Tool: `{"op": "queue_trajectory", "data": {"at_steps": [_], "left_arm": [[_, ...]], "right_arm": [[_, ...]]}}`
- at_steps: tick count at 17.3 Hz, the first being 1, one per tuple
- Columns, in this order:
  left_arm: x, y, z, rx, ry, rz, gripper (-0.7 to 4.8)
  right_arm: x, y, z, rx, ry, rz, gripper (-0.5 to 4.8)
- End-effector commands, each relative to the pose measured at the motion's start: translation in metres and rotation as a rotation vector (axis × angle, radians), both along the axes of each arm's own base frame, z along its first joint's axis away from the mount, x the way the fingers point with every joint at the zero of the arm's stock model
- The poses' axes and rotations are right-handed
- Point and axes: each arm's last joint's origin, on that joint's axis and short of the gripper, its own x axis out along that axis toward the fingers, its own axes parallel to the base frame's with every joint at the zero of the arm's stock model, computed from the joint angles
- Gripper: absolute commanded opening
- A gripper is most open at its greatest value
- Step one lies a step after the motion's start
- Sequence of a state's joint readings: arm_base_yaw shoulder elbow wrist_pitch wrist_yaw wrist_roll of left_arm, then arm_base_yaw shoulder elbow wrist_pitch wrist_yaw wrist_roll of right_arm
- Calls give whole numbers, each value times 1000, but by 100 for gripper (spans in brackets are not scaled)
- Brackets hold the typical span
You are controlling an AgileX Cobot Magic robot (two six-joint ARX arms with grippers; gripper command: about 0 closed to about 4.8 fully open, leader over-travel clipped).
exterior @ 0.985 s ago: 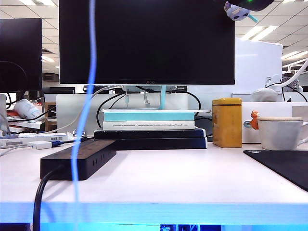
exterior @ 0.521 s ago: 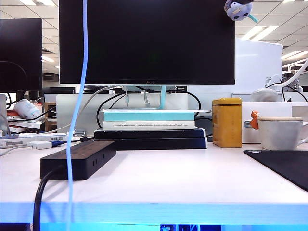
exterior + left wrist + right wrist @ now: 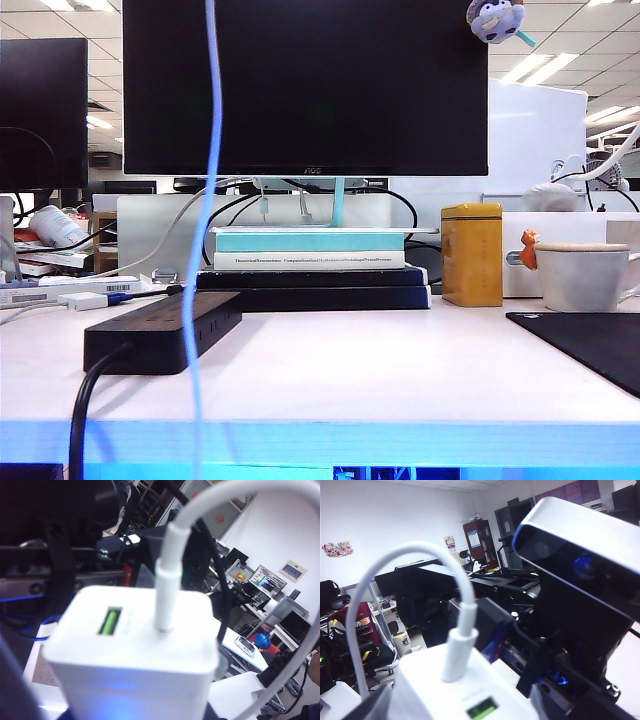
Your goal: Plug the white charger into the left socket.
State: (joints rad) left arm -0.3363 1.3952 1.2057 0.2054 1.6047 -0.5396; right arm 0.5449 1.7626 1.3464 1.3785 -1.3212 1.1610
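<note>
Currently unplugged; insertion is wholly outstanding.

Exterior view: black power strip (image 3: 165, 325), long, low, matte plastic, thick black cord, lies on a pale smooth table (image 3: 380, 370). Its top face is seen nearly edge-on, so the left socket cannot be made out. A thin white cable (image 3: 205, 200) hangs blurred. Neither pincer shows.

Left wrist view: white charger (image 3: 135, 645), glossy rounded-edged block with a green port, sits close at the left gripper (image 3: 132, 702), which by judgement is pinching it. The jaws are mostly hidden.

Right wrist view: the same block (image 3: 435, 690) lies just at the right gripper (image 3: 460, 707). Those jaws are spread, not pressed together. A silver-and-black camera housing (image 3: 580, 555) is beside it.
</note>
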Motion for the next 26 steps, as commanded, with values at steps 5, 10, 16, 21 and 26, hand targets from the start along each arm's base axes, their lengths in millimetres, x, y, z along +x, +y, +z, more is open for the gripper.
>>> {"op": "queue_trajectory", "data": {"at_steps": [5, 10, 16, 21, 26], "left_arm": [[-2, -1, 4, -9, -27, -13, 48], [-2, -1, 4, -10, -30, -12, 48], [2, -2, 4, -71, -209, 124, 49], [11, -2, 0, -37, -269, 429, 49], [23, 2, -9, 108, -210, 894, 49]], "right_arm": [[1, -1, 1, -4, 10, -6, 479], [11, -20, 3, 7, -21, -61, 479], [25, -43, 3, 10, -15, -138, 479], [33, -56, 3, 34, 2, -201, 479], [39, -52, -1, 46, 46, -247, 479]]}}
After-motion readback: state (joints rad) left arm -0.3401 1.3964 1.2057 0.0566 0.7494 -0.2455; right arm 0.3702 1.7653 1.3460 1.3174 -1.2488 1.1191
